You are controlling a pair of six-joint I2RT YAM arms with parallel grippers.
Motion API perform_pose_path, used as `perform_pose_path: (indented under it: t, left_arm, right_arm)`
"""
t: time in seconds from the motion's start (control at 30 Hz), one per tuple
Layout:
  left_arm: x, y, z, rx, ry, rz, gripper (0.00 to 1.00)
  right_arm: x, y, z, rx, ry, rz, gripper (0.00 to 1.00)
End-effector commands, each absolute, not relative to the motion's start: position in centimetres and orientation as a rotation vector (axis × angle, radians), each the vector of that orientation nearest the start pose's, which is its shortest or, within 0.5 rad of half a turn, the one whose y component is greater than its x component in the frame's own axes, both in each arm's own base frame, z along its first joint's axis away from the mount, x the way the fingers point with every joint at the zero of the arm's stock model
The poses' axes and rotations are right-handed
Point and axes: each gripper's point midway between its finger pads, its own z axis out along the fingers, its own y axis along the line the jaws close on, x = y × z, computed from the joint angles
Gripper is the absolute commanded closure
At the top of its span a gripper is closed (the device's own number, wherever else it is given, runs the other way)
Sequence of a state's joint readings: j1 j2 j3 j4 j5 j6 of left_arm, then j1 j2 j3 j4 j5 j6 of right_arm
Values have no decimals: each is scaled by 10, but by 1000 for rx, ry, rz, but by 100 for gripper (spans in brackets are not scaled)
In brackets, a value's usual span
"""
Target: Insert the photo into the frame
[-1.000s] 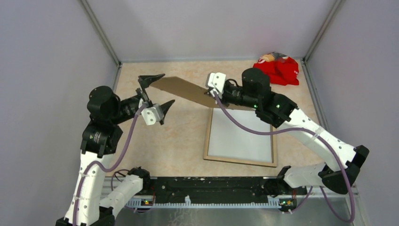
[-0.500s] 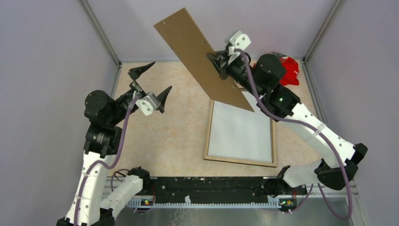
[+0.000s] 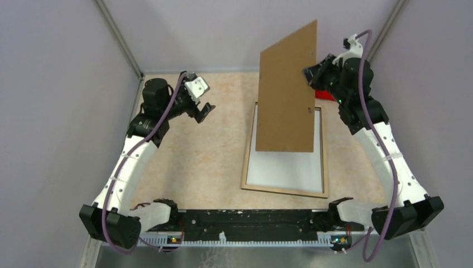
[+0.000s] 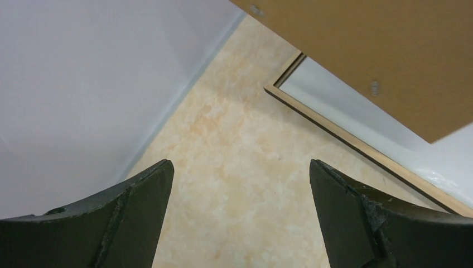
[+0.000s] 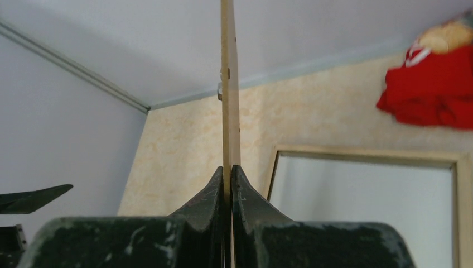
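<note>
Photo, a large rectangular print, lies plain white back up inside the frame, a large thin-edged rectangular picture frame lying with its light tan wood back upward. Frame and print lie flat on the beige marbled worktop, right of its centre, with the frame's near edge close to the worktop's near edge. Whether the print is fully seated cannot be told. The printed face is not visible. A plain brown rectangular backing board stands roughly upright in the air over the far half of the frame and hides that part in the top view. Whether its lower edge touches the print cannot be told. Right gripper is closed tight on the board's right edge, both black fingers pressed flat against its two faces, as the right wrist view shows edge-on. Left gripper stands spread wide and holds nothing; it hangs over the far left part of the worktop, well apart from the frame and the board, its fingers pointing toward them. A crumpled red cloth item lies at the worktop's far right corner, beyond the frame and apart from it.
</note>
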State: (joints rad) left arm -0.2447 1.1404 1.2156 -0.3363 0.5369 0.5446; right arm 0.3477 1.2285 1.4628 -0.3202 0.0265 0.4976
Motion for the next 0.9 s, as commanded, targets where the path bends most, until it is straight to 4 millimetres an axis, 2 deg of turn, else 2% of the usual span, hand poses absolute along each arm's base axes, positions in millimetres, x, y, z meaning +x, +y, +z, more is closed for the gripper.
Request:
perform_pose_path:
  t: [0.0,0.17,0.4,0.47,0.6,0.87]
  left_arm:
    - [348,-156,336,984,1526,-268,2]
    - [352,-161,309,1011,1563,-308,2]
    - [356,-163,274,1038,1619,-333,3]
    - [355,-164,266,1044,1637,-345,3]
    - [353,-165,253,1059,1660,-360,3]
    - [352,-167,241,1074,1682,-386,4]
  right_arm:
    - [344,148,408,343,1745,954,100]
    - [340,120,359,520,1818,1112,100]
    - [336,95,318,546,1829,1034,100]
    - [336,94,311,524,1817,1023,100]
    - [336,94,308,458,1741,1019,100]
    - [349,86,292,415,1751,962,100]
